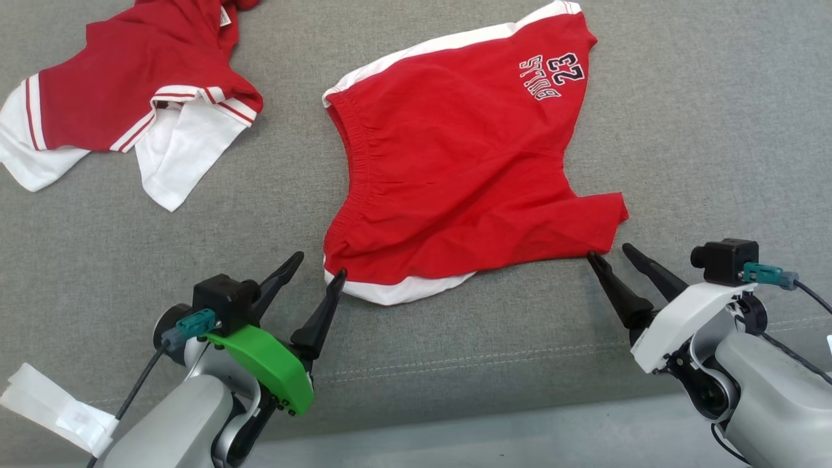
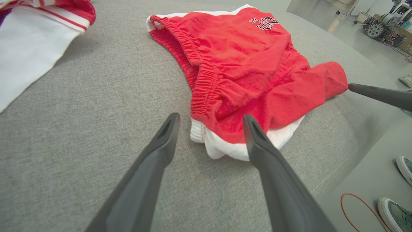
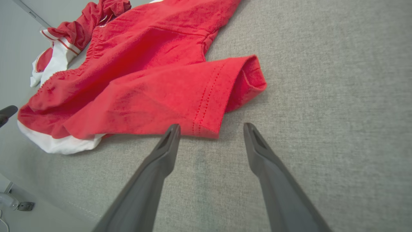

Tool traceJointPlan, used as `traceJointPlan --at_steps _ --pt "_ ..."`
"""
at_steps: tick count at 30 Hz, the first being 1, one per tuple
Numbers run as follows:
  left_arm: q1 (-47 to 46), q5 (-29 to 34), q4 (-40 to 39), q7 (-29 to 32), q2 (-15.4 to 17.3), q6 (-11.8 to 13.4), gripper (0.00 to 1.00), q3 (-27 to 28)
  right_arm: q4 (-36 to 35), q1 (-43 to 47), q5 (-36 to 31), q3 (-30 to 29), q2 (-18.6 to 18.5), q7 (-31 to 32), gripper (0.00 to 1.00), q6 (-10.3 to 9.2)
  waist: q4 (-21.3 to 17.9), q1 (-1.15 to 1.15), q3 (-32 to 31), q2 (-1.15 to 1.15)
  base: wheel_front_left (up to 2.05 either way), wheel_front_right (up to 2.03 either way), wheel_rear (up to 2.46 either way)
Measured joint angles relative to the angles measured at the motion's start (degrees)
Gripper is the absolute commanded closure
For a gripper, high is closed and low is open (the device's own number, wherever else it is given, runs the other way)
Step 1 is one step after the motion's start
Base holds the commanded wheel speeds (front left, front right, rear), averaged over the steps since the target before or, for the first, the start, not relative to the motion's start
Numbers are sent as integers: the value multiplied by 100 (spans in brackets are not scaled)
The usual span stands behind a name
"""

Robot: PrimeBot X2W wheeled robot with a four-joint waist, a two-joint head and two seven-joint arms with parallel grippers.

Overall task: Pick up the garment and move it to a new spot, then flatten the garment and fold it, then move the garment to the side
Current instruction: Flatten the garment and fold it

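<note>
The garment is a pair of red shorts with white side stripes and a "Bulls 23" print, lying unfolded on the grey cushion. My left gripper stands open at its near left corner, right fingertip touching the white hem. My right gripper stands open at the near right leg corner, with nothing between its fingers. In the left wrist view the garment lies just beyond my left gripper, one finger overlapping its edge. In the right wrist view the garment lies just past my right gripper.
A second red and white garment lies crumpled at the far left of the grey cushion. The cushion's front seam runs near my wrists. A person's shoes and an orange cable are on the floor at the right.
</note>
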Motion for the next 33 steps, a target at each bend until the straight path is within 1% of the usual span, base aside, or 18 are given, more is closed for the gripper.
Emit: traceJointPlan --at_steps 8,14,16,17,18,19,20,25,29,33 --pt "59 43 -90 0 -52 0 0 81 121 -13 -130 104 196 0 0 1 58 0 46 0 0 0 0" --pt "123 56 -113 0 -59 0 0 138 190 -99 -249 118 244 0 0 1 92 0 59 0 0 0 0" --pt "163 73 -115 0 -63 0 0 155 198 -109 -303 116 272 0 24 2 96 0 59 0 0 0 0" --pt "179 112 -115 0 -63 0 0 157 202 -110 -326 113 288 0 49 2 97 0 59 0 0 0 0" --pt "187 159 -115 0 -64 -1 0 163 203 -113 -339 110 302 0 60 2 98 0 58 0 0 0 0" --pt "192 182 -116 0 -66 -1 0 172 203 -119 -341 102 314 0 82 2 97 0 57 0 0 0 0" --pt "195 194 -116 0 -67 -1 0 185 205 -132 -348 93 327 0 100 2 95 0 55 0 0 0 0" --pt "221 194 -116 0 -78 -3 0 240 205 -190 -410 35 363 0 100 10 76 0 28 0 0 0 0" --pt "303 201 -114 0 -86 -5 0 268 143 -188 -405 -124 344 0 100 53 47 0 -1 0 0 0 0" --pt "370 214 -119 0 -91 -5 0 391 -93 -185 -151 -123 331 0 100 54 -19 0 -26 0 0 0 0"
